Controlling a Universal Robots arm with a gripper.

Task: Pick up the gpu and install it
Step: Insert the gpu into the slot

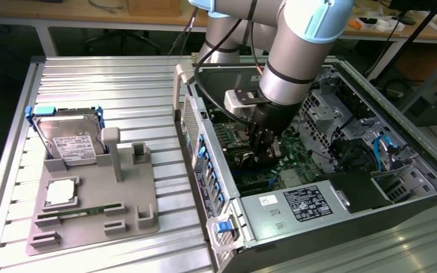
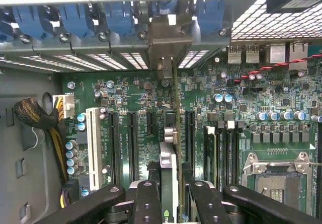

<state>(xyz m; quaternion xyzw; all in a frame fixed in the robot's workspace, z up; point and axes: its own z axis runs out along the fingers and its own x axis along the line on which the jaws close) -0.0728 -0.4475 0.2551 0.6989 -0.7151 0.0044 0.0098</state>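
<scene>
My arm [image 1: 302, 45] reaches down into an open computer case [image 1: 295, 244], which lies on its side by the exterior view's right edge of the ribbed metal surface [image 1: 104, 74]. The pincer [image 1: 263, 145] sits low inside the case, just above the green motherboard [image 2: 126, 90].

In the wrist view its two black fingers [image 2: 146, 204] stand either side of the gpu [image 2: 169, 158] and clench it. I hold the card on edge, thin side toward the camera, so its bottom edge can meet a slot. The card runs straight from the pincer to the case's rear wall. There its metal bracket [image 2: 168, 38] stands upright between the blue clips [image 2: 118, 17] and beside the vented slot covers. That line-up explains the grip: bracket against the rear opening, board over one of the long black slots [image 2: 132, 143].

I judge the card to be in or just above its slot. I cannot tell whether it is fully seated, because the card's own body hides its lower edge. Beside it lies the bare processor socket [image 2: 276, 176].

Toward the surface's opposite edge, the exterior view's left, a grey holder [image 1: 135, 187] keeps a hard drive [image 1: 70, 142] upright and a memory stick [image 1: 82, 211] on its long edge. Both are well apart from the case.
</scene>
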